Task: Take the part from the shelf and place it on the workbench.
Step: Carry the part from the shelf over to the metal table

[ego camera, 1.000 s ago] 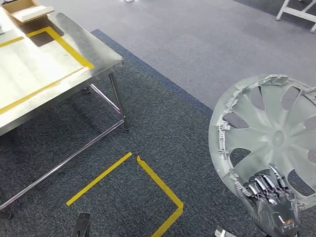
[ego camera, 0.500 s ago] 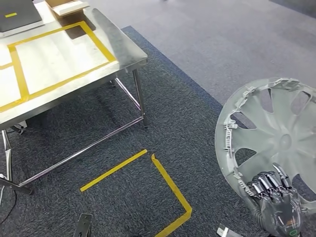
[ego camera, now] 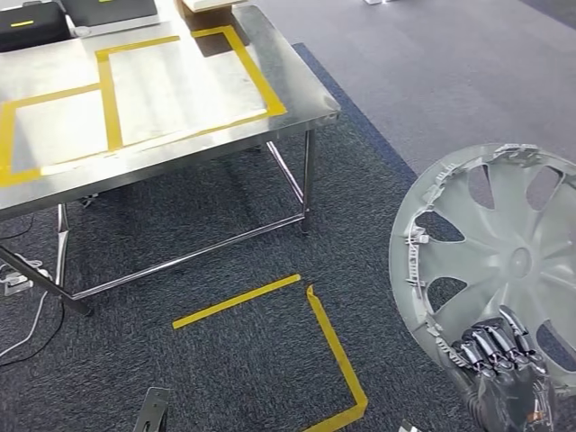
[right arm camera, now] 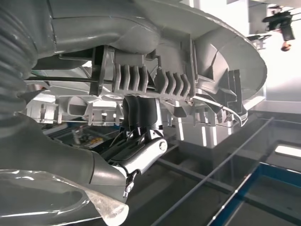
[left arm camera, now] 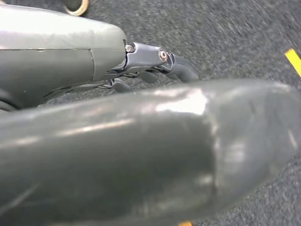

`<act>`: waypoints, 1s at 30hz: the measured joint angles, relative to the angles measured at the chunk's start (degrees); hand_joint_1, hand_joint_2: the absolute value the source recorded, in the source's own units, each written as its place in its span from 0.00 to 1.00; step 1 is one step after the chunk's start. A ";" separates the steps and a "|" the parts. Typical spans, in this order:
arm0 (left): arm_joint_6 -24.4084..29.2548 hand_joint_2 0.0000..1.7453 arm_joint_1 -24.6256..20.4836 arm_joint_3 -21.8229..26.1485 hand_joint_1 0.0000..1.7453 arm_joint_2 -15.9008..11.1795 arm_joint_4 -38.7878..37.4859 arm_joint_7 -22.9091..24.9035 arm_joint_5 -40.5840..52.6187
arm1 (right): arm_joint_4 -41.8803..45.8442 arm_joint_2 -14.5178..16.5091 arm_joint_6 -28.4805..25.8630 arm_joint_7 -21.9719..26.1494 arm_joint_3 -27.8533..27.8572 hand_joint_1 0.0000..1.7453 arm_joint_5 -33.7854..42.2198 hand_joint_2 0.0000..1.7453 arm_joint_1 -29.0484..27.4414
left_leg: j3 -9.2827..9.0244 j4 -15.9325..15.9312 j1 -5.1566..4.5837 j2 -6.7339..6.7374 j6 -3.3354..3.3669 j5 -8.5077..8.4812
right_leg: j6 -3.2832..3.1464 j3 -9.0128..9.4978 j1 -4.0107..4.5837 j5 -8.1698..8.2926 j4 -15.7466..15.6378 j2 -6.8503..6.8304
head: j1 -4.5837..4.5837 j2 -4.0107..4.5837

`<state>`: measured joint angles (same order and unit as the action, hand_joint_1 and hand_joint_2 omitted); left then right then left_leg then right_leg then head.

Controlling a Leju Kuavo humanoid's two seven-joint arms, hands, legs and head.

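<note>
Part (ego camera: 499,247), a grey wheel cover, is held upright above the right hand (ego camera: 506,378). Its lower rim is gripped by curled fingers (right arm camera: 140,113).

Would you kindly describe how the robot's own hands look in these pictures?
The right hand is dark grey and glossy, with segmented metallic fingers and a grey ribbed cover at the wrist. The left hand has a smooth grey shell, a thick grey thumb, silver linkages with a screw, and dark fingertips.
</note>
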<state>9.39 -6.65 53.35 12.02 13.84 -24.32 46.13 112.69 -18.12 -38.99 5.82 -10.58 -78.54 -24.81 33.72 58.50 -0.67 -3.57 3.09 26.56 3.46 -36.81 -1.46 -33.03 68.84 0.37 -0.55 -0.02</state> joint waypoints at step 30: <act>-0.62 0.00 0.21 -0.45 0.00 -0.12 -0.09 0.94 0.55 | -0.11 -2.47 0.00 -1.76 -1.22 1.00 -0.03 1.00 0.08 | 0.39 -0.10 0.00 0.44 -0.03 -0.34 | -0.01 -0.41 0.09 -2.36 2.64 -0.36 | 0.09 0.00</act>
<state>8.78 -6.44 52.90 11.90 13.75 -23.38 46.69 112.59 -20.59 -38.99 4.06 -11.80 -78.57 -24.73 34.12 58.40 -0.67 -3.14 3.06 26.22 3.45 -37.22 -1.37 -35.39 71.47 0.01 -0.45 -0.02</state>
